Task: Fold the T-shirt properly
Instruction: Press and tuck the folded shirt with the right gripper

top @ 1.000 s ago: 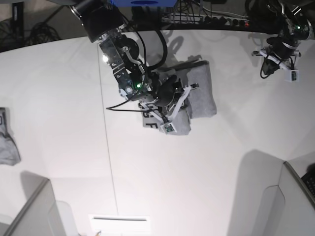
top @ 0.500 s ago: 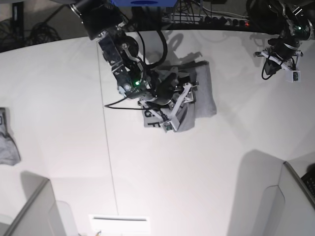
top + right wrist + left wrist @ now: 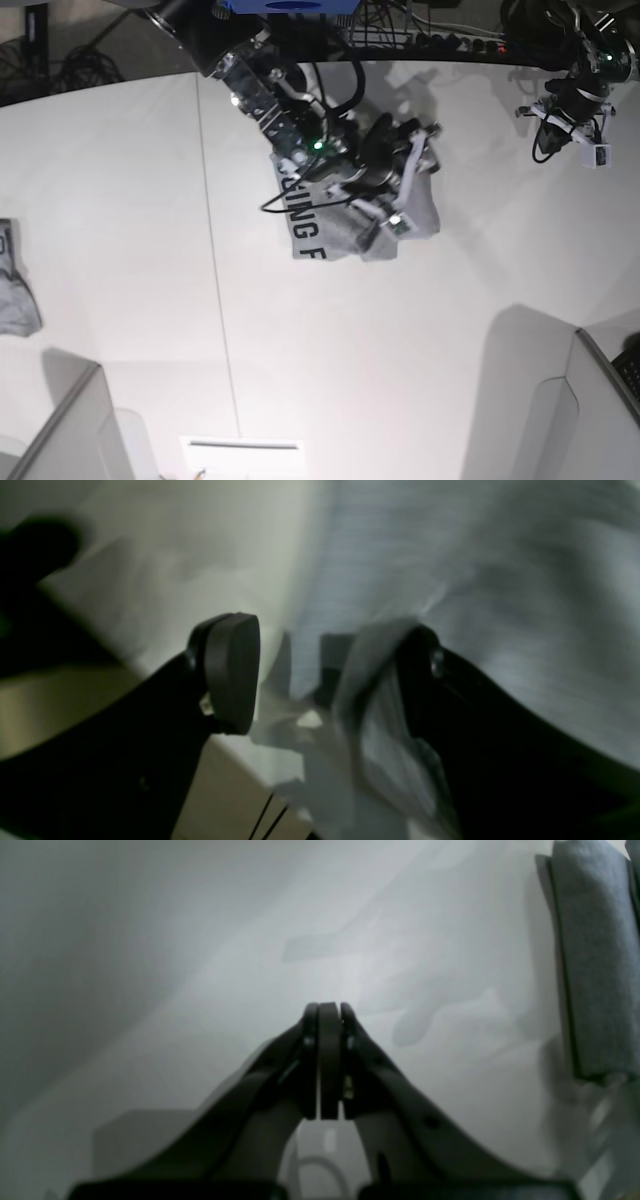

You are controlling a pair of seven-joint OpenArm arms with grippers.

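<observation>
One T-shirt lies bunched on the white table, far and a little right of centre, its black lettering showing at the left edge. A second, smaller grey cloth sits at the far left edge. My right tool is spread wide, a fold of shirt fabric draped against one finger. My left tool is clenched on nothing, well apart at the far right.
</observation>
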